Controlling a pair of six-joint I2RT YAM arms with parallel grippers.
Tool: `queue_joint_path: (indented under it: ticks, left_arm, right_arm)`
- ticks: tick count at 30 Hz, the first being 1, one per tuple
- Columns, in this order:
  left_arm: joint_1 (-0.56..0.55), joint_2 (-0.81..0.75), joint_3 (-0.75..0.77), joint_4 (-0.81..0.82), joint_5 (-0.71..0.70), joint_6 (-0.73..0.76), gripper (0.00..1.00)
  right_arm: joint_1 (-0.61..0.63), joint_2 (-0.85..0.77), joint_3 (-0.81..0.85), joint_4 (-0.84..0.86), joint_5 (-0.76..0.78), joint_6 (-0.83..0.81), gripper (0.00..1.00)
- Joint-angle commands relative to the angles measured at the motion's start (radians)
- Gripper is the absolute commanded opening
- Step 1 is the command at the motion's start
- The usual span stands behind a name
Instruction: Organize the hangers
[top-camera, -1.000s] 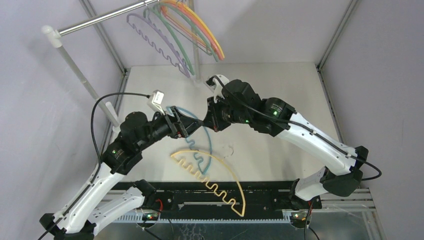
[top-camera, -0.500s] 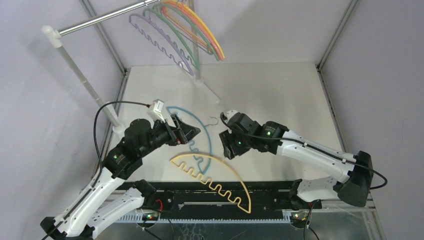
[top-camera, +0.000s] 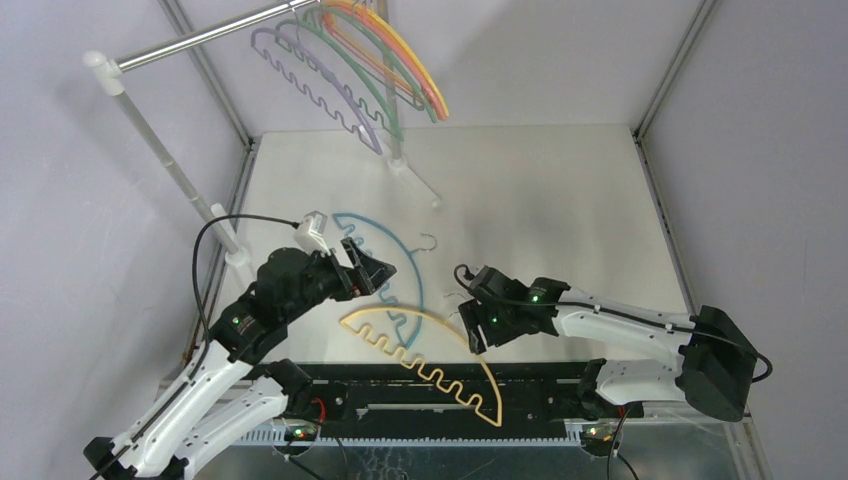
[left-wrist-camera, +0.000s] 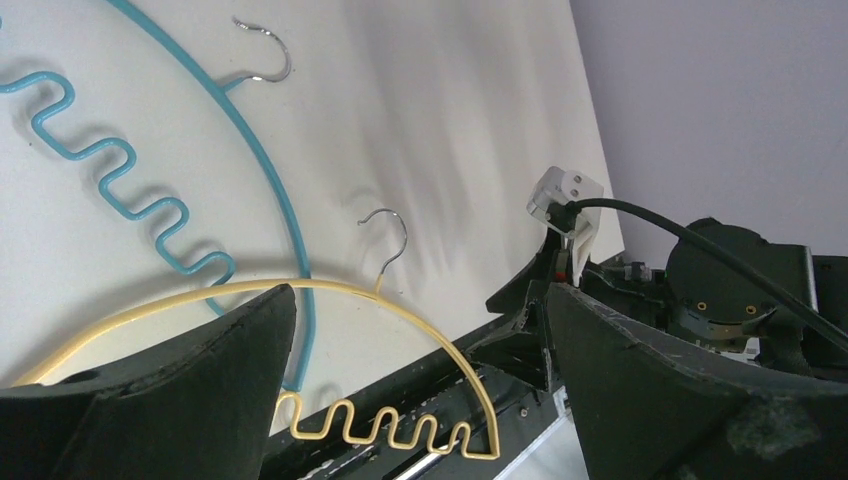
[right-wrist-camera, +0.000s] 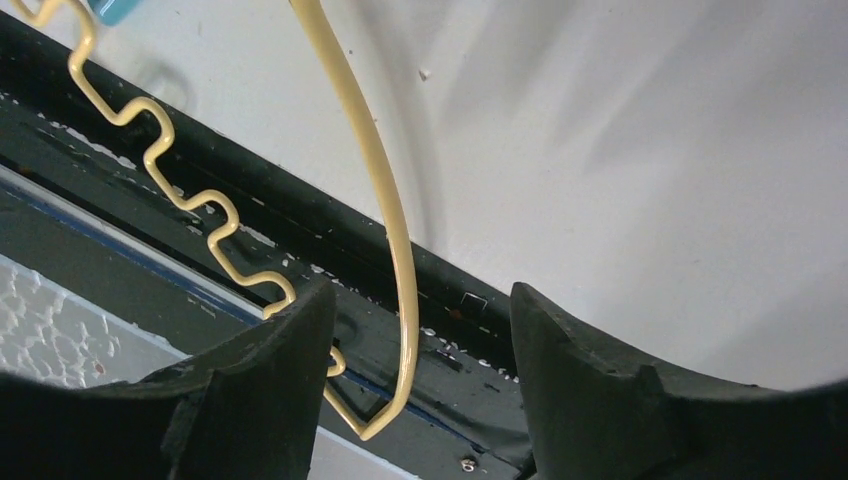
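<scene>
- The bench (top-camera: 560, 200) is carrying two loose hangers, and the rail (top-camera: 200, 38) at its 11 o'clock is holding the hung hangers (top-camera: 425, 80).
- The yellow hanger (right-wrist-camera: 397, 235) is lying at the bench's 6 o'clock edge, crossing the teal hanger (left-wrist-camera: 270, 160) at its 11 o'clock.
- The left end effector (top-camera: 372, 270) is hovering released above the teal hanger.
- The right end effector (right-wrist-camera: 420, 290) is gaping released, its jaws straddling the yellow hanger's arch.

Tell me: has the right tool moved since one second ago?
Yes. The right tool drew back from the white rack post toward the yellow wavy plastic hanger.
</scene>
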Motion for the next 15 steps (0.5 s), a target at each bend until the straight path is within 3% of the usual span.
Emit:
queue_joint_path:
  ticks: [1, 8, 15]
  left_arm:
    - [-0.005, 0.005, -0.016, 0.054, -0.024, -0.007, 0.99]
    - [-0.005, 0.004, -0.023, 0.056, -0.065, -0.014, 0.99]
    - [-0.005, 0.002, -0.033, 0.053, -0.071, -0.008, 0.99]
  right_arm:
    - [0.008, -0.005, -0.037, 0.118, -0.066, 0.059, 0.69]
    - [0.042, 0.038, -0.096, 0.144, -0.112, 0.079, 0.57]
    - [0.048, 0.006, -0.183, 0.178, -0.111, 0.135, 0.54]
